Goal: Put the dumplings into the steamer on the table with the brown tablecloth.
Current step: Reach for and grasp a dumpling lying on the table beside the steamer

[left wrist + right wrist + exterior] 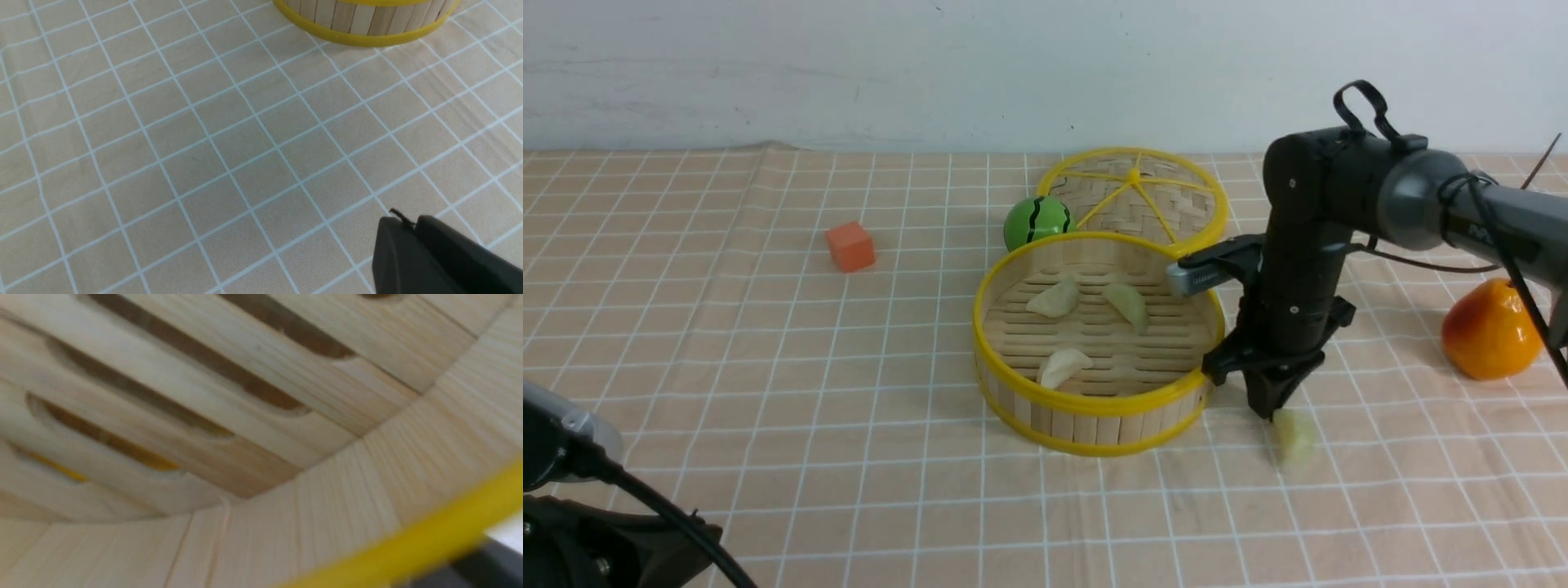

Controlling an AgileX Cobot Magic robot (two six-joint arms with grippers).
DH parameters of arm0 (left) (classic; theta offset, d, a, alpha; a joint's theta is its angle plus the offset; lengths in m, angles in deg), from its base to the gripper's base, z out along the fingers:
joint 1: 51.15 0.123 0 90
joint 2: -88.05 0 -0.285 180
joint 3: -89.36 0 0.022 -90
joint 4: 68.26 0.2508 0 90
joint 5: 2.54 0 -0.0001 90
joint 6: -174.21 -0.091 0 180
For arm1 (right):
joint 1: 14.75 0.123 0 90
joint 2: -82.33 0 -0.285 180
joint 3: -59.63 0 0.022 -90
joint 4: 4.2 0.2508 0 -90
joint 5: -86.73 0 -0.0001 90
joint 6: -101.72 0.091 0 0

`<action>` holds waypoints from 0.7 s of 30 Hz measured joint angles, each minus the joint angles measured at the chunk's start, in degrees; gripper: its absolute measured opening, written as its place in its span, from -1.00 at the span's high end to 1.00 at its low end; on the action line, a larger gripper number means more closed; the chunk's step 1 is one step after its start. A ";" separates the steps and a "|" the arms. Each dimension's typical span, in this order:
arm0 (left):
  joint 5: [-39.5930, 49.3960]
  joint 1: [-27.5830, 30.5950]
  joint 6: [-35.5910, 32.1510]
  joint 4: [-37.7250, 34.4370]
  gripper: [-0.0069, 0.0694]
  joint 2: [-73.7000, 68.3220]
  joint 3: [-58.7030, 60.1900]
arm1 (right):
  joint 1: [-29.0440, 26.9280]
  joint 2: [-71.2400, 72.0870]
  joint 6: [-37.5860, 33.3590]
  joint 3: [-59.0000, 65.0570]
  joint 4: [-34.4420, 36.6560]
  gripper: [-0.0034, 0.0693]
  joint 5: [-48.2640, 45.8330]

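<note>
**Fourth Dumpling Pinched in Right Gripper, Just Outside Steamer**

A pale green dumpling [1294, 437] hangs at the tips of my right gripper [1267, 408], its jaws closed on one end, over the brown tablecloth [915, 490] at the near right of the steamer [1098, 420]. Its body extends from the fingertips toward the near side, its lower edge blurred. The arm reaches in from the right, its wrist housing beside the basket's right rim.

Three more dumplings rest apart on the slatted floor inside: a pale one [1054, 299] at far left, a greenish one [1128, 307] at far right and a cream one [1063, 367] near the front wall. My right wrist view takes in only slats, inner wall and yellow rim, with a dark blurred shape at its edge; neither the grip nor the dumpling shows there.

At the near left, my left gripper [402, 223] is over the cloth, well apart from the dumplings; its jaws are closed. Beyond the steamer are a green striped ball [1037, 222] and the woven lid [1143, 196]. An orange-red cube [850, 247] sits to the far left, a glossy orange fruit [1491, 329] to the right.
</note>
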 joint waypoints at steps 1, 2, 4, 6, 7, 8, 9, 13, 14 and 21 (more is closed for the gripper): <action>0.00 0.00 0.00 0.00 0.69 0.00 0.00 | 0.00 1.05 0.00 0.07 -0.21 0.93 0.00; 0.00 0.00 0.00 0.00 0.68 0.00 0.00 | 0.00 2.02 -0.05 0.07 -0.53 0.95 -0.06; 0.00 0.00 0.00 0.00 0.68 0.00 0.00 | 0.00 4.85 -0.32 0.07 -1.22 0.96 -0.06; 0.00 0.00 0.00 0.00 0.67 0.00 0.00 | 0.00 6.61 -0.49 0.07 -1.55 0.96 -0.06; 0.02 0.00 0.00 0.00 0.67 0.00 0.00 | 0.00 7.47 -0.51 0.07 -1.69 0.96 -0.11; 0.07 0.00 0.00 0.00 0.67 0.00 0.00 | 0.00 8.12 -0.55 0.01 -1.68 0.96 -0.25; 0.07 0.00 0.00 0.00 0.67 0.00 0.00 | 0.00 8.43 -0.55 0.01 -1.68 0.96 -0.25; 0.07 0.00 0.00 0.00 0.66 0.00 0.00 | 0.00 8.40 1.80 -0.03 -1.68 0.90 -0.31; 0.13 0.00 0.00 0.00 0.65 0.00 0.00 | 0.00 8.25 2.73 0.03 -1.68 0.87 -0.31; 0.78 0.00 0.00 0.00 0.63 0.00 0.00 | -0.11 7.82 8.73 5.07 -0.22 0.08 -0.26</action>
